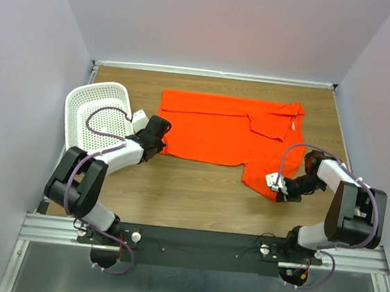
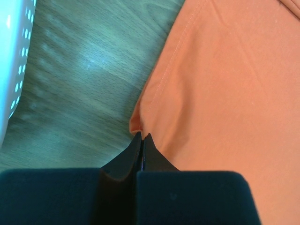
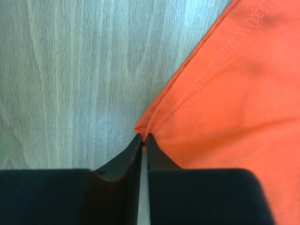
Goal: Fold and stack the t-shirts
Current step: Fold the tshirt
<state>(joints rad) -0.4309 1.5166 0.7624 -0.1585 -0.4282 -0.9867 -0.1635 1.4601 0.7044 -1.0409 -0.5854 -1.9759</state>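
**Both grippers pinch near corners of the orange t-shirt**

Top view: the t-shirt (image 1: 217, 131) lies spread across the far half of the table (image 1: 189, 201). It looks partly folded, with a sleeve turned in at the upper right and one flap reaching toward the near right. The left gripper (image 1: 160, 137) sits at the shirt's near-left corner, just beside the white basket (image 1: 90, 111). The right gripper (image 1: 275, 187) sits at the tip of that near-right flap. Holding two corners of the near edge would, I judge, let both arms carry that edge over together for the next fold.

Left wrist view: the jaws are pressed together. The shirt's corner (image 2: 137, 123) rises in a small peak right at the tips, which reads as a pinch on the cloth. The basket wall (image 2: 11, 56) shows at the left edge.

Right wrist view: the jaws stand almost together, with only a thin slit between them. The stitched hem corner (image 3: 149, 127) runs straight into the tips, so they are clamped on it. The tips hide the contact, so I cannot tell how deep the hem sits between the pads.
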